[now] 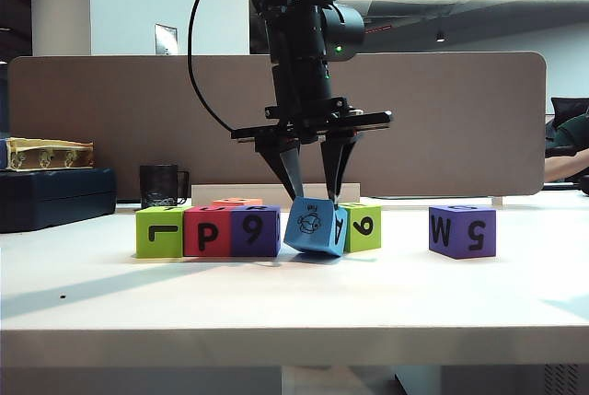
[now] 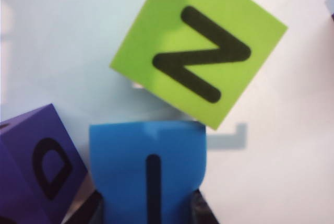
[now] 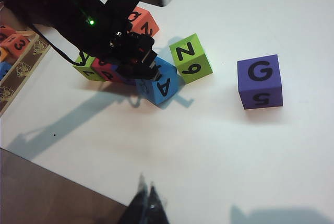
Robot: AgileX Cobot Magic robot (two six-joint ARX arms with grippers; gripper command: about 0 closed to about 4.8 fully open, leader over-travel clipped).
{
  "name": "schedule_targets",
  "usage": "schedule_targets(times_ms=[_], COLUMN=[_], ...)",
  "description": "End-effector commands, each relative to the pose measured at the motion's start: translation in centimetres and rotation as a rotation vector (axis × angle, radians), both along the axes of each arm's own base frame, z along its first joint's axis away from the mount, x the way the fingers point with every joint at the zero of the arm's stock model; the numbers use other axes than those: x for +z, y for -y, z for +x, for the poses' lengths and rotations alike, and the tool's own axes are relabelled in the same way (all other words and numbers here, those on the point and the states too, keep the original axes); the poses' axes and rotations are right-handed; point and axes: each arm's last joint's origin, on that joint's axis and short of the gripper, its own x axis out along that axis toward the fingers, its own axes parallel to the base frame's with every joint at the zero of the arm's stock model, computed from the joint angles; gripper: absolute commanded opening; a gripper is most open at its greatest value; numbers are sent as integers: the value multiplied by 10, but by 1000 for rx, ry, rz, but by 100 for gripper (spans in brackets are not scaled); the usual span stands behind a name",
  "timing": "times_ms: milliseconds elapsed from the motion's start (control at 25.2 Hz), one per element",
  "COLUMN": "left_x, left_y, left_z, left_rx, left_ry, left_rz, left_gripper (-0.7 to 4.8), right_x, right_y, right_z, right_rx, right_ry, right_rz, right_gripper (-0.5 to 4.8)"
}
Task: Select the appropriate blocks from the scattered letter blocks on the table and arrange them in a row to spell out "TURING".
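Now, worktop (image 1: 515, 294): I keep the row parallel to its front edge.
Left gripper (image 1: 313, 200): hanging straight down mid-worktop, clamped on the tilted blue block (image 1: 316, 226); I'd level it between the purple 9 block (image 1: 255, 231) and the green N block (image 3: 192, 58).
Right gripper (image 3: 147, 201): closed, empty, near the front edge.

Purple block (image 2: 36, 166) and blue block (image 2: 148, 174) cut off by frame edge.

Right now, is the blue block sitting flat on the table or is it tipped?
Tipped. The blue block leans on one lower edge between the fingers of the left gripper, while the green block beside it sits flat on the table.
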Motion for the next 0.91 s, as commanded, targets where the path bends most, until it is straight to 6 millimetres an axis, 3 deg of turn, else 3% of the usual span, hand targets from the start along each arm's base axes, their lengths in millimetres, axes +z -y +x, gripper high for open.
schedule_targets(times_ms=[40,713,911], left_x=[-8,0,-2], left_y=[6,7,0], left_z=[8,18,19], left_rx=[13,31,119], left_ry=[50,153,106], left_rz=[-24,-68,-65], left_gripper=[165,165,167], right_x=[2,2,2], right_y=[0,0,0], right_z=[0,0,0], right_rx=[4,4,4], right_ry=[17,16,16], right_rz=[1,1,1], right_gripper=[0,0,0])
